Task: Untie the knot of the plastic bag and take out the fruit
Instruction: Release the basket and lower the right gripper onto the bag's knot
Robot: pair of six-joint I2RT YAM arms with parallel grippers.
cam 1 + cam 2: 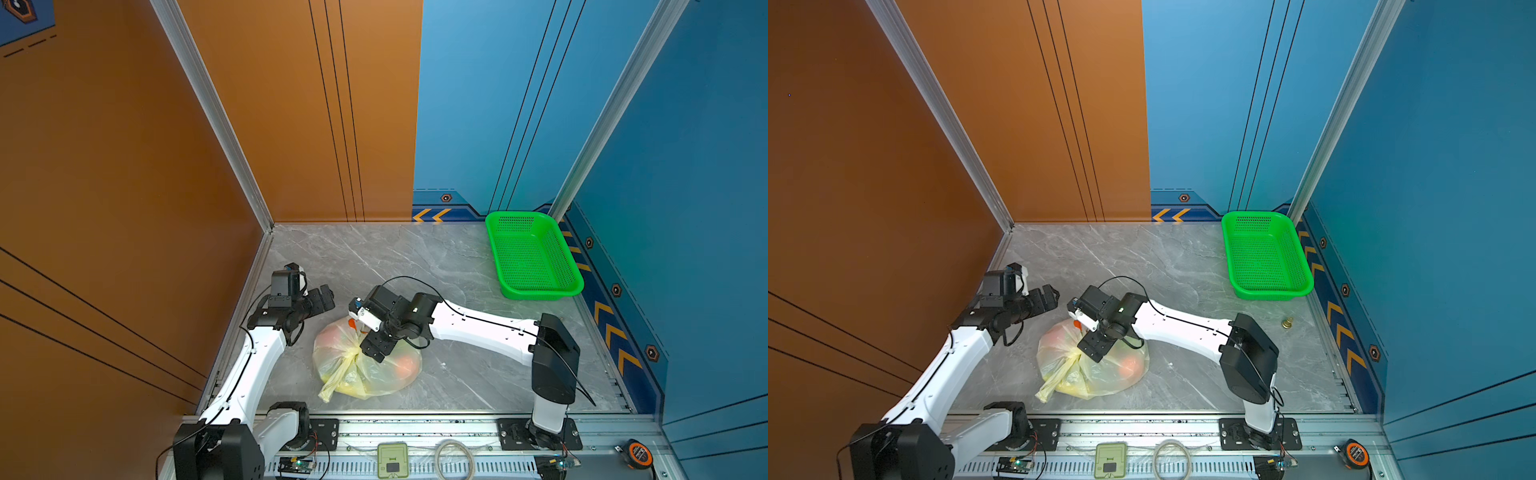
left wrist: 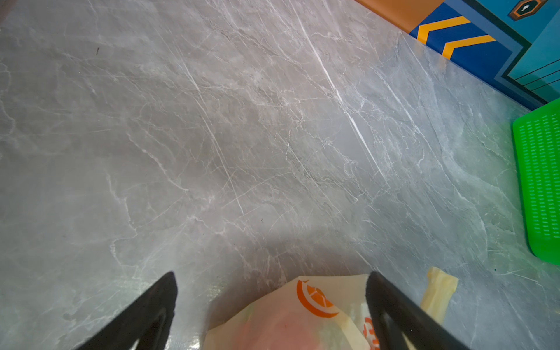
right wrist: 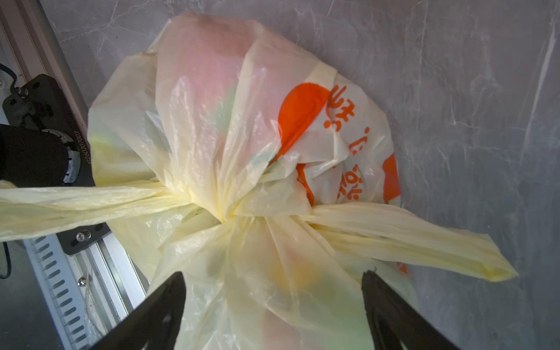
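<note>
Plastic bag (image 1: 374, 370) lies lower centre in both top views, knot (image 3: 230, 212) tied. Film thin, slack, slippery; fruit (image 1: 406, 365) inside adds weight. Judged best hold: flat strip end (image 3: 424, 245), lower right of right wrist view. Right gripper (image 3: 272, 278) spread wide over bag, left gripper (image 2: 271, 275) spread, both empty.

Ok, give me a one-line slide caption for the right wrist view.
Open right hand poised over the tied knot of the yellow plastic bag.
</note>
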